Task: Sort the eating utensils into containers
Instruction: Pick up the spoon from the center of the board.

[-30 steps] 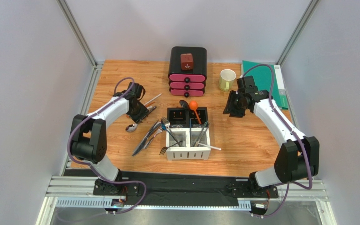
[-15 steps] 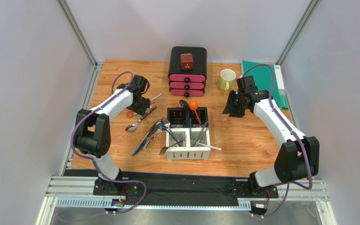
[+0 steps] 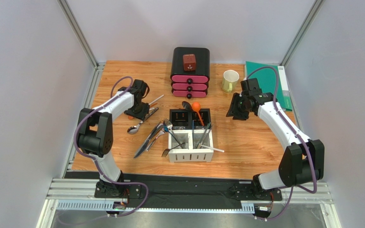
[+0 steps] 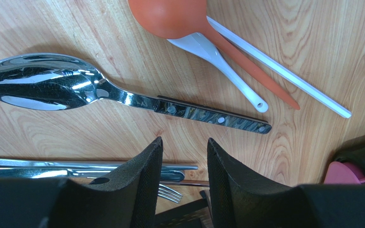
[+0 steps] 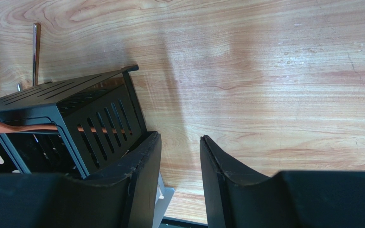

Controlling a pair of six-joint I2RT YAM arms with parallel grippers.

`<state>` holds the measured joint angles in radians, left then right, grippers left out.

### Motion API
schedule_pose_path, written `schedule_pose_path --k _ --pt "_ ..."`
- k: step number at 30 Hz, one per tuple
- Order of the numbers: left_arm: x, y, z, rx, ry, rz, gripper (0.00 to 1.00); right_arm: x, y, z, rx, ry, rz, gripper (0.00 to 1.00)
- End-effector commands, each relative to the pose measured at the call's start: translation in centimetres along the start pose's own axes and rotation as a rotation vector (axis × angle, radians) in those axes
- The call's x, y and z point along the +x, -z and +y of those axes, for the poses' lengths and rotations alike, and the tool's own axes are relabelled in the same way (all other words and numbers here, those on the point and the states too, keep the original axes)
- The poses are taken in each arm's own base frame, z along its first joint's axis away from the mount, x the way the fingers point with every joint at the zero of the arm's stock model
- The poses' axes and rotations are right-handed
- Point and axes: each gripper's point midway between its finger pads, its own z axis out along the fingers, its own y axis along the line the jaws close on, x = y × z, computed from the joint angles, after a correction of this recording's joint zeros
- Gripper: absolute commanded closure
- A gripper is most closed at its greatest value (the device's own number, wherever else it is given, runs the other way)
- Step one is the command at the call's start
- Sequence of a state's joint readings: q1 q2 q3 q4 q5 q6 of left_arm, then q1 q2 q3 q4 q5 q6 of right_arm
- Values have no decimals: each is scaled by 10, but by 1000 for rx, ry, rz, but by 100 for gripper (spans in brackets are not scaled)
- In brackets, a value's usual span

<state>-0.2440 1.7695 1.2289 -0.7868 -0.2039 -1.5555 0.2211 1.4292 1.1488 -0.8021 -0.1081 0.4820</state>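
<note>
My left gripper [image 3: 140,112] is open and empty, low over the loose utensils left of the caddy. In the left wrist view its fingertips [image 4: 184,145] hover just short of a silver metal spoon [image 4: 41,83]. Beyond that spoon lie an orange plastic spoon [image 4: 170,16], a small white spoon [image 4: 217,66] and a white stick [image 4: 284,71]. Knives and forks [image 3: 148,140] lie beside the caddy [image 3: 190,154], which holds several utensils, among them an orange spoon [image 3: 196,107]. My right gripper [image 3: 232,113] is open and empty to the right of the caddy; its black compartment [image 5: 75,118] shows in the right wrist view.
A black-and-pink drawer box [image 3: 190,71] stands at the back centre, with a pale green mug [image 3: 229,80] to its right. A green mat [image 3: 265,76] lies at the back right. Metal frame posts rise at the back corners.
My left wrist has turned but hardly moved from its place. The right arm has barely moved.
</note>
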Motion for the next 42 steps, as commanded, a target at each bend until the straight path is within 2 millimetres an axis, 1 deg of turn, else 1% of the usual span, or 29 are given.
schedule_pose_path --k 1,4,7,12,13,21,22,25,30,37,42 --pt "-4 -4 1 -24 29 -11 54 -12 6 7 -34 8 -52 60" --pt "-4 -5 6 -50 43 -15 55 -11 7 8 -43 7 -49 60" --pt "-6 -12 11 -49 74 -12 55 -6 3 7 -44 1 -34 60" --pt "-9 -15 8 -54 87 -8 55 -3 1 5 -43 0 -26 60" --pt "-9 -18 10 -63 86 -9 55 -3 1 6 -44 0 -26 60" --pt "-5 -24 4 -93 89 8 57 -6 0 7 -44 0 -26 60" --pt "-5 -23 2 -96 88 10 57 -7 0 6 -43 -1 -27 60" --pt "-7 -24 5 -122 98 -2 57 -7 -1 5 -42 -5 -24 60" --pt "-13 -23 6 -115 109 -25 57 -7 -2 6 -43 -10 -20 60" --pt "-12 -22 3 -108 128 -13 57 -10 -4 7 -46 -17 -17 60" --pt "-12 -24 6 -136 161 0 57 -10 -3 7 -49 -18 -17 60"
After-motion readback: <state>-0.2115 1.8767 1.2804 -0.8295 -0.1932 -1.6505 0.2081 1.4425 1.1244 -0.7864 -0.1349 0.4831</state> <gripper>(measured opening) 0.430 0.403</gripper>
